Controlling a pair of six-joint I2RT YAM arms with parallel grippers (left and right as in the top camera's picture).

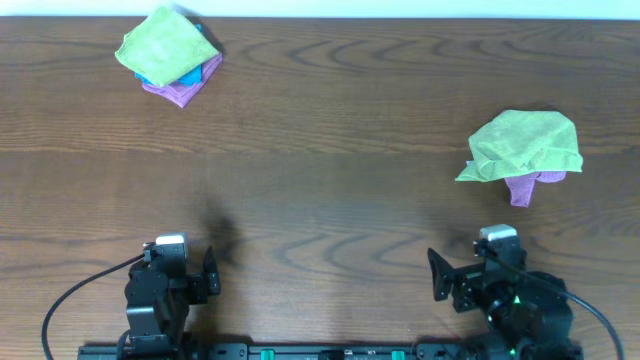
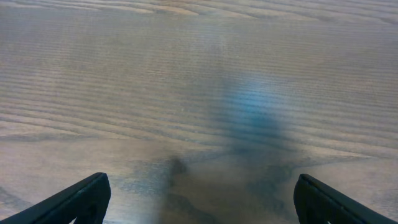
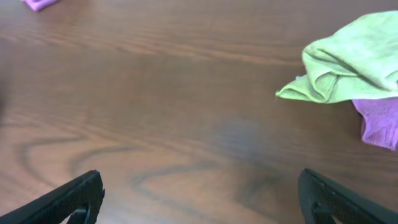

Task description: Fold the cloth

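Dark wood-grain table point(image 1: 330, 140) is seen under both arms; the left is parked at its near edge, and the right is moving. The fingers point(image 2: 87, 196) of the left gripper point(image 2: 202, 199) are spread wide and released, with only bare wood between them. The fingers point(image 3: 81, 196) of the right gripper point(image 3: 202, 196) are likewise held wide apart, and nothing is grasped.

Outward from the right gripper, a rumpled lime-green cloth point(image 1: 525, 145) is heaped on a second purple cloth point(image 1: 522, 187), of which one corner is left showing at the near side. Both lie well apart from the gripper.

The cloth point(image 1: 165, 45) is found at the far left corner of the table, well apart from both grippers. It lies as a compact, roughly square shape at the top of a small stack. A blue cloth point(image 1: 148, 76) is directly under it, and a purple cloth point(image 1: 180, 92) is at the bottom, its edge sticking out toward the near side.

The whole stack is shown only by the overhead view. In the right wrist view, the rumpled heap is shown close up at the right, its folds and the purple corner under it clearly made out, while of the far stack only a purple scrap is caught at the top left edge. In the left wrist view, only wood grain and a blurred bluish patch are shown.
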